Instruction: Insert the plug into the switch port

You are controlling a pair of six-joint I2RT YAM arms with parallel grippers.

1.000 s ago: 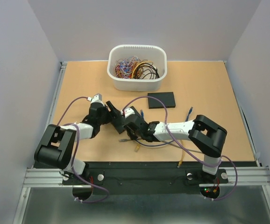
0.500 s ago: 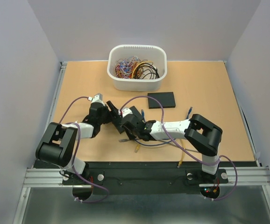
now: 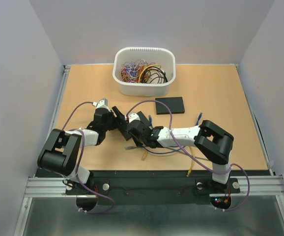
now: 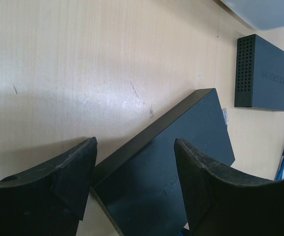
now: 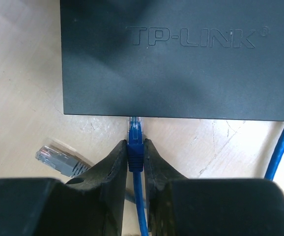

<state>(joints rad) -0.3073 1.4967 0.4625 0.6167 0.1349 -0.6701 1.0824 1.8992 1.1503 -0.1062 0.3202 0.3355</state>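
Two grippers at flat matte black box (image 5: 181, 59): right gripper (image 5: 135, 150) pinches clear plug (image 5: 134, 130) on blue cable, tip touching box edge. Left gripper (image 4: 134, 147) straddles box wide, grip unclear. Thin yellow cable (image 3: 144, 156) lies near box.

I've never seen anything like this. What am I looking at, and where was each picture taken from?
Two robot arms are bolted to a wooden table. One camera looks down from above, and the other two sit on the wrists.

The left gripper straddles a black switch box. The right gripper pinches a blue plug at that box's edge.

Also on the table are a second black box, a white bin of wires, a loose grey plug and a yellow cable.
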